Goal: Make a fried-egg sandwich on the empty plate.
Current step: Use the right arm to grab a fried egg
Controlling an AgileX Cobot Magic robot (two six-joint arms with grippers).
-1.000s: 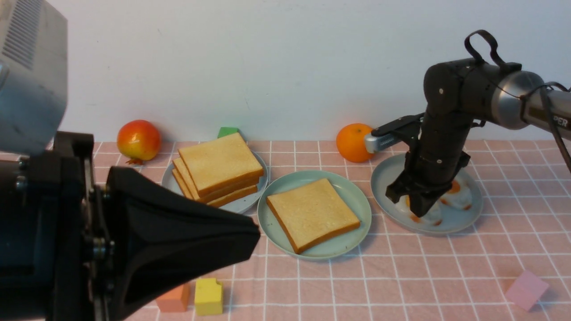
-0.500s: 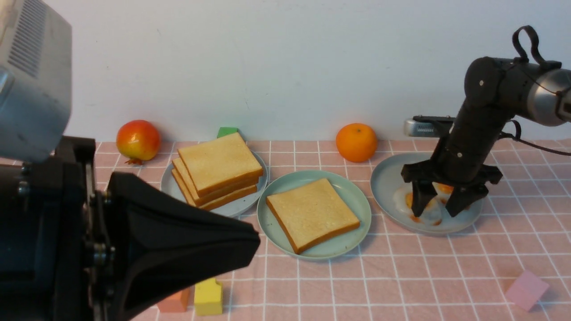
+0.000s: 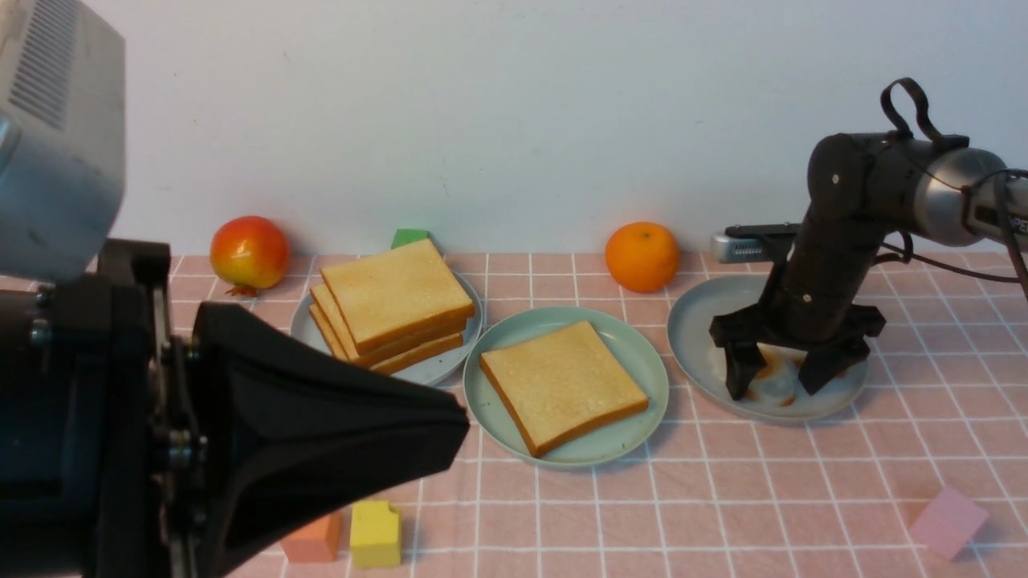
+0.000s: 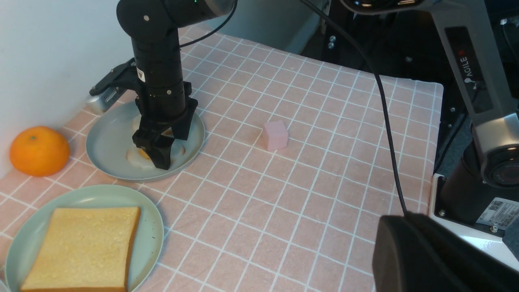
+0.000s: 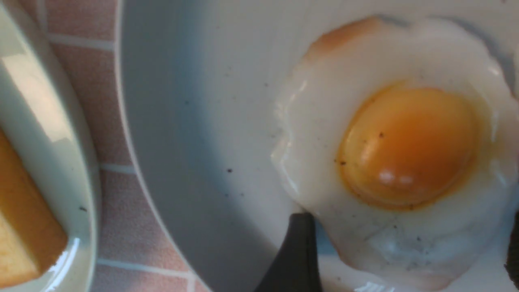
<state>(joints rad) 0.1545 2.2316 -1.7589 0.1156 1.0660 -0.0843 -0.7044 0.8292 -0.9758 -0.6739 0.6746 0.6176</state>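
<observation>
The mint-green plate (image 3: 646, 365) sits mid-table and carries one toast slice (image 3: 562, 385). To its right, a fried egg (image 3: 773, 384) with an orange yolk (image 5: 405, 142) lies flat on a grey-blue plate (image 3: 695, 337). My right gripper (image 3: 777, 377) points down over that plate, open. One of its fingers (image 5: 298, 251) stands at each side of the egg white, low against the plate. My left gripper (image 3: 458, 425) hangs shut and empty near the camera at the front left, far from the plates.
A stack of toast slices (image 3: 393, 305) fills a grey-blue plate at the left. A red pomegranate (image 3: 249, 251), a green block (image 3: 409, 238) and an orange (image 3: 641, 257) stand by the wall. Orange (image 3: 313, 539), yellow (image 3: 375, 534) and pink (image 3: 948, 522) blocks lie near the front.
My right gripper went from shut to wide open, swung round and came down over the egg. The left arm has not moved.
</observation>
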